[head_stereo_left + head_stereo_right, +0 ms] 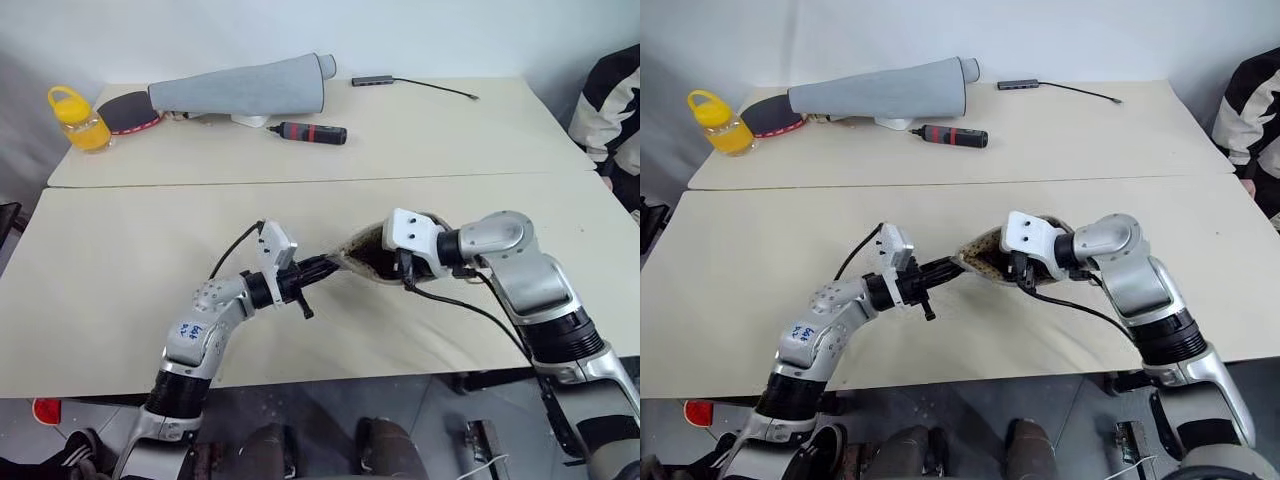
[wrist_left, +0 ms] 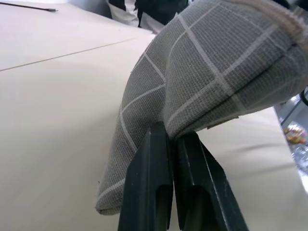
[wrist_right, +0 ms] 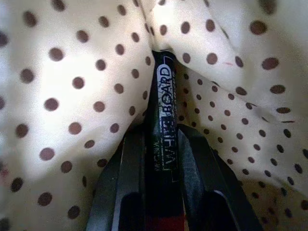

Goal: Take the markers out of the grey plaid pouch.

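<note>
The grey plaid pouch (image 1: 362, 250) hangs a little above the middle of the near table, held between both arms. My left gripper (image 2: 174, 135) is shut on a fold of its grey checked fabric (image 2: 207, 72) at the left end. From the right, my right gripper (image 3: 161, 132) reaches into the pouch's open mouth, among the cream lining with brown dots (image 3: 72, 86). It is shut on a black marker (image 3: 163, 96) printed WHITEBOARD, with red showing at the marker's near end. The rest of the pouch's inside is hidden.
On the far table lie a long plain grey sleeve (image 1: 240, 88), a red paddle (image 1: 130, 112), a yellow jar (image 1: 78, 120), a black stick tool with red bands (image 1: 312, 132) and a small hub with a cable (image 1: 375, 80). A person's sleeve (image 1: 615, 100) shows at the right edge.
</note>
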`<action>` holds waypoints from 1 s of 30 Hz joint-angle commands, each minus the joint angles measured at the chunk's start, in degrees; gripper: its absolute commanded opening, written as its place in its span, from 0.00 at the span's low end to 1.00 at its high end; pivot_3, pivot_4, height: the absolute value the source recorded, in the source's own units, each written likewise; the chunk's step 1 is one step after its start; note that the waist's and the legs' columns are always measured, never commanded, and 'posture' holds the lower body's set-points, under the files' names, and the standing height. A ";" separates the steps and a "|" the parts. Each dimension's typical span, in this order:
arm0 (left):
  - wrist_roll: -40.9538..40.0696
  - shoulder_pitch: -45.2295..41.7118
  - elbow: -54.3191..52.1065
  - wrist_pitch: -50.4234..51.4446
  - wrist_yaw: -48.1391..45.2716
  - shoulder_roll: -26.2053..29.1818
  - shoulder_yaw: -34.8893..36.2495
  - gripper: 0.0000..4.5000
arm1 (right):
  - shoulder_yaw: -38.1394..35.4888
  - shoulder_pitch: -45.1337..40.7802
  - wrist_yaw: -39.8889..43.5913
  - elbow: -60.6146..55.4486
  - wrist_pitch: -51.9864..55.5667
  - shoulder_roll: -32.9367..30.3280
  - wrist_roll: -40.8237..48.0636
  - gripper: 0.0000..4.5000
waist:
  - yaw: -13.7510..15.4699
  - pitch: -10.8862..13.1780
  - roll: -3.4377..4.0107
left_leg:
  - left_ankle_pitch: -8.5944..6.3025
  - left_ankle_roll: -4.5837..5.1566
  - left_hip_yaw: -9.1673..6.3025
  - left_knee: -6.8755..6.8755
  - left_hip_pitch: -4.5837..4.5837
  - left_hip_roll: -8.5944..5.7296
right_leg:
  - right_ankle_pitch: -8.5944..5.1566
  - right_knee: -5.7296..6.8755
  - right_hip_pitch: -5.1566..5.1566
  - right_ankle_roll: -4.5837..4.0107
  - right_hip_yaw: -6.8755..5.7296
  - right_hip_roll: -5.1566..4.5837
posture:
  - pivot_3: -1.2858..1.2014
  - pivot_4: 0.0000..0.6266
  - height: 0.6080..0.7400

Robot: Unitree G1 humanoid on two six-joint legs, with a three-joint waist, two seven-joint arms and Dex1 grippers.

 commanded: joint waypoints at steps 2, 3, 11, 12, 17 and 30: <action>0.57 0.62 -0.95 -1.90 -0.94 -0.74 -1.92 0.00 | -2.19 -0.64 -2.00 -1.51 0.82 -0.10 2.08 0.13 | 0.09 0.00 0.00 | 0.00 0.01 0.00 0.02 -0.01 -0.01 | 0.00 -0.03 0.00 0.00 0.00 -0.01 | 0.52 0.24 1.00; 0.66 0.35 -0.60 -2.77 -0.15 -1.33 -1.27 0.00 | -1.95 -0.14 -1.42 -2.41 1.52 -0.55 2.58 0.13 | 0.08 0.00 0.00 | 0.00 0.01 0.00 0.01 -0.01 0.00 | 0.00 -0.03 0.00 0.00 0.00 -0.01 | 0.52 0.24 1.00; -2.35 -2.72 2.36 -1.79 5.63 -5.21 4.88 0.00 | -0.57 0.90 1.40 -7.19 -5.36 -4.52 2.98 0.13 | 0.73 0.00 0.00 | -0.01 0.02 0.01 0.00 -0.05 0.01 | 0.00 -0.10 -0.01 0.00 -0.02 0.01 | 0.52 0.24 1.00; -2.66 -2.70 2.29 -1.23 5.41 -5.13 4.76 0.00 | 0.00 0.60 1.71 -7.31 -7.63 -5.08 2.19 0.13 | 0.80 0.00 0.00 | -0.01 0.02 0.02 0.00 -0.05 0.01 | 0.00 -0.10 -0.01 0.00 -0.02 0.01 | 0.52 0.24 1.00; -3.20 -2.21 1.52 0.89 5.14 -5.29 2.97 0.00 | 3.70 -0.67 2.26 -3.94 -17.80 -8.62 -4.12 0.13 | 1.02 0.00 0.00 | -0.01 0.02 0.06 0.00 -0.05 0.01 | 0.00 -0.14 -0.01 0.00 -0.01 0.03 | 0.52 0.24 1.00; -4.40 -1.04 -0.11 3.95 5.35 -3.94 4.13 0.00 | -2.29 -0.88 2.52 -5.13 -11.66 -5.36 5.08 0.13 | 1.11 0.01 -0.01 | -0.01 0.03 0.02 0.07 -0.07 0.04 | 0.00 -0.16 0.02 0.01 -0.02 0.04 | 0.52 0.24 1.00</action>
